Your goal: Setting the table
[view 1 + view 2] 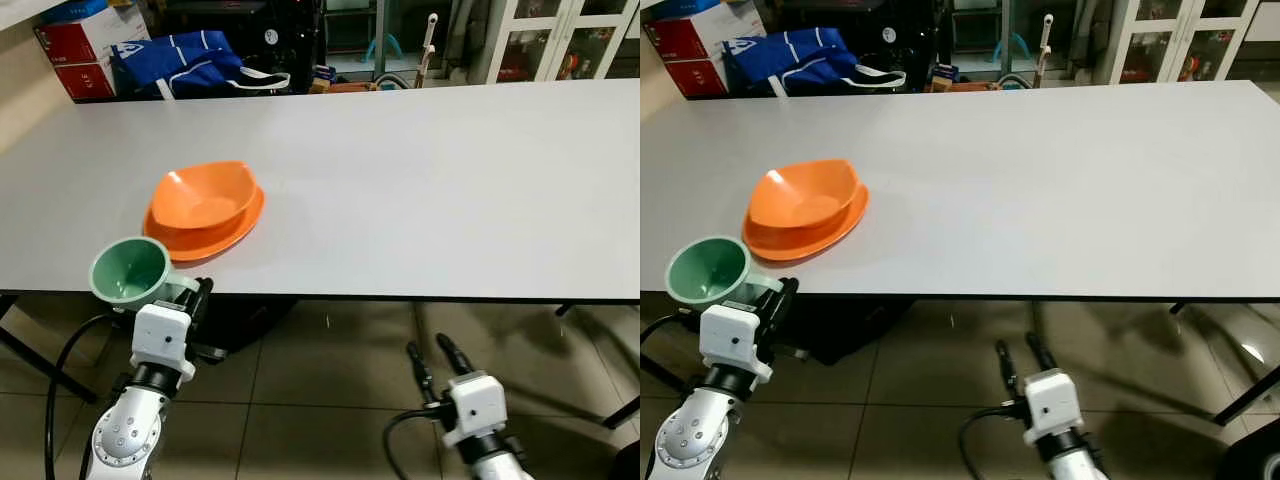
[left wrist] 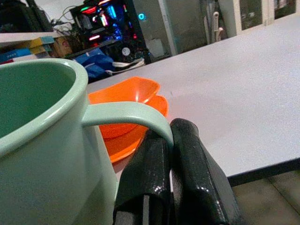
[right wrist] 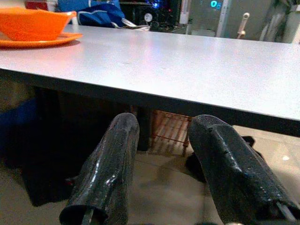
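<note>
A pale green mug (image 1: pixel 128 270) hangs at the table's front left edge, just off the grey table (image 1: pixel 420 180). My left gripper (image 1: pixel 195 290) is shut on the mug's handle (image 2: pixel 126 115), with the two black fingers (image 2: pixel 187 159) on either side of it. Just beyond the mug, an orange bowl (image 1: pixel 205 195) sits on an orange plate (image 1: pixel 235 232) near the front left of the table. My right gripper (image 1: pixel 433 355) hangs below the table's front edge, open, with nothing between its fingers (image 3: pixel 108 164).
Behind the table's far edge lie a blue bag (image 1: pixel 195 62) and red boxes (image 1: pixel 85 50), with a glass-door cabinet (image 1: pixel 560 40) at the far right. Tiled floor (image 1: pixel 330 390) lies under the table.
</note>
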`<state>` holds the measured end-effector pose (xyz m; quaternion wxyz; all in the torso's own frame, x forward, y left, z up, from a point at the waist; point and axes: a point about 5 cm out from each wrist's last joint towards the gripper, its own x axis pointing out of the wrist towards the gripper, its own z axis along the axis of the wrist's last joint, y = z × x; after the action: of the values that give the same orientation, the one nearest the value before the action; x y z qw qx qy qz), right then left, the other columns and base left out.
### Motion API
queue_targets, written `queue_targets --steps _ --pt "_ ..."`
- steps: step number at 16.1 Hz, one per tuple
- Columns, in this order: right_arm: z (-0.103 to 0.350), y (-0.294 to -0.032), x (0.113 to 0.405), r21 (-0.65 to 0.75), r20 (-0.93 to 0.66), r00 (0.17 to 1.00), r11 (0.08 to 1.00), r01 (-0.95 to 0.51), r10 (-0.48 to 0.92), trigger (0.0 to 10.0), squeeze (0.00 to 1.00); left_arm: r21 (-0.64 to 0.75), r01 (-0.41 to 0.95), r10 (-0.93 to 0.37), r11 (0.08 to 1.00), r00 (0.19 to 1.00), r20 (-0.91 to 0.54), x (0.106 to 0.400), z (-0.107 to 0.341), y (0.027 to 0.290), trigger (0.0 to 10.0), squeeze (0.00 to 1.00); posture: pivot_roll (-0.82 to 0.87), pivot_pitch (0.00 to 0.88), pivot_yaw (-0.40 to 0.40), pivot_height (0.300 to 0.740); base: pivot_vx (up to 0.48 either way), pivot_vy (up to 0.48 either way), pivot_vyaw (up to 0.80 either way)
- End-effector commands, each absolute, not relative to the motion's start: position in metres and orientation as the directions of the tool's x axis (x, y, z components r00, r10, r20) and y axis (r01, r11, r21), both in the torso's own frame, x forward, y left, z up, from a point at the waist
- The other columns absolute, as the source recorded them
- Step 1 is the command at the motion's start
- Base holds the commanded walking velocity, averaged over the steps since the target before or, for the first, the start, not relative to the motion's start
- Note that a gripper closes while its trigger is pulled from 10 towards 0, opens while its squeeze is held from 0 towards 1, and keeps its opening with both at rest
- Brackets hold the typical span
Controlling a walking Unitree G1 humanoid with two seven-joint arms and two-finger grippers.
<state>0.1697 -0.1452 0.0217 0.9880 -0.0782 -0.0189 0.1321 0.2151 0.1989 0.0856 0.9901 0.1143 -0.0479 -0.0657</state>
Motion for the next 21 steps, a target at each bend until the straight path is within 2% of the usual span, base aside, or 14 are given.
queue_targets --steps 1,6,10,12,14,16,18,21 --pt "0.022 -0.147 0.171 -0.162 0.022 0.966 0.954 -0.252 0.259 10.0 0.00 0.241 0.106 -0.136 0.965 0.984 0.112 0.221 0.096 0.197 0.0 0.00 -0.19 0.000 0.120 0.740 0.000 -0.416 0.00" --pt "0.026 -0.148 0.175 -0.164 0.042 0.965 0.955 -0.247 0.257 10.0 0.00 0.229 0.098 -0.122 0.968 0.988 0.092 0.221 0.095 0.198 0.0 0.00 -0.19 0.000 0.121 0.740 0.220 -0.395 0.00" --pt "0.029 -0.148 0.178 -0.171 0.061 0.961 0.951 -0.257 0.271 10.0 0.00 0.187 0.041 -0.050 0.981 0.998 0.047 0.232 0.089 0.210 0.0 0.00 -0.19 0.000 0.107 0.740 0.000 0.000 0.00" --pt "0.030 -0.148 0.178 -0.169 0.065 0.957 0.948 -0.270 0.284 10.0 0.00 0.178 -0.003 -0.013 0.984 0.996 0.087 0.254 0.102 0.221 0.0 0.00 -0.18 0.000 0.102 0.740 0.000 0.000 0.00" --pt "0.030 -0.146 0.176 -0.162 0.069 0.953 0.946 -0.282 0.296 10.0 0.00 0.186 0.021 -0.041 0.982 0.994 0.100 0.267 0.110 0.220 0.0 0.00 -0.18 0.000 0.102 0.740 0.000 0.000 0.00" --pt "0.031 -0.147 0.175 -0.157 0.072 0.951 0.945 -0.288 0.302 10.0 0.00 0.181 0.046 -0.064 0.982 0.993 0.095 0.292 0.121 0.220 0.0 0.00 -0.19 0.000 0.099 0.740 0.000 0.000 0.00" --pt "0.031 -0.149 0.173 -0.161 0.066 0.948 0.941 -0.299 0.312 10.0 0.00 0.137 0.063 -0.075 0.988 0.994 0.082 0.312 0.126 0.220 0.0 0.00 -0.21 0.000 0.101 0.740 0.000 0.000 0.00" --pt "0.030 -0.155 0.170 -0.165 0.060 0.953 0.944 -0.285 0.298 10.0 0.00 0.123 0.172 -0.181 0.977 0.981 0.068 0.336 0.137 0.207 0.0 0.00 -0.24 0.000 0.102 0.740 0.000 0.000 0.00"
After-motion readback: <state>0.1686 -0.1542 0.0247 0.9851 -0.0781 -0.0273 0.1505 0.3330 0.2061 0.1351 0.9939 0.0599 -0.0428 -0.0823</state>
